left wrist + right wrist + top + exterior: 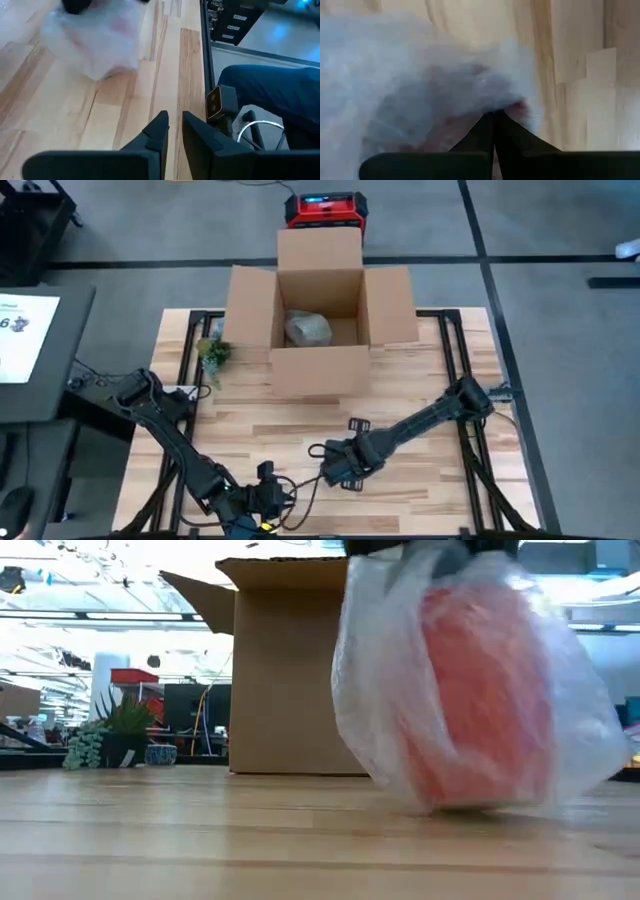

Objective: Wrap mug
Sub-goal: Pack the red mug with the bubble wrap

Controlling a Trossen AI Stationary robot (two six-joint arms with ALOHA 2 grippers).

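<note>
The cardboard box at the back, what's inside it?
Inside the cardboard box, a crumpled greyish bundle lies on the floor. What the bundle contains is hidden. The near inner corners are covered by the box's front wall.

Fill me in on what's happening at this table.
The right gripper is shut on the plastic wrap bundled around a red mug, holding it low over the wooden table. The left gripper waits at the table's near edge, barely open. An open cardboard box behind holds another wrapped bundle.
</note>
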